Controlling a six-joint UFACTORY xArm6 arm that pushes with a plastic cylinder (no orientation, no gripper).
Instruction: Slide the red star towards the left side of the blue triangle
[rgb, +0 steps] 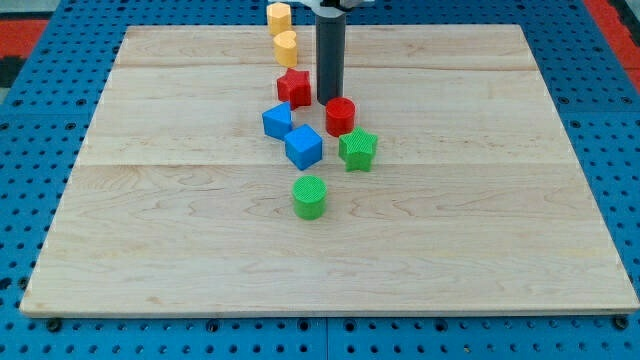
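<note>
The red star (294, 87) lies on the wooden board (480, 230) near the top middle. My tip (330, 103) stands just right of the red star, close to or touching its right side, and directly above the red cylinder (340, 116) in the view. The blue triangle-like block (277, 120) lies just below the red star, slightly to its left. A blue cube (303, 146) sits below and right of that blue block, nearly touching it.
A green star (357, 150) sits right of the blue cube. A green cylinder (310, 196) stands below the cluster. Two yellow blocks (279, 16) (286, 47) lie at the board's top edge, above the red star.
</note>
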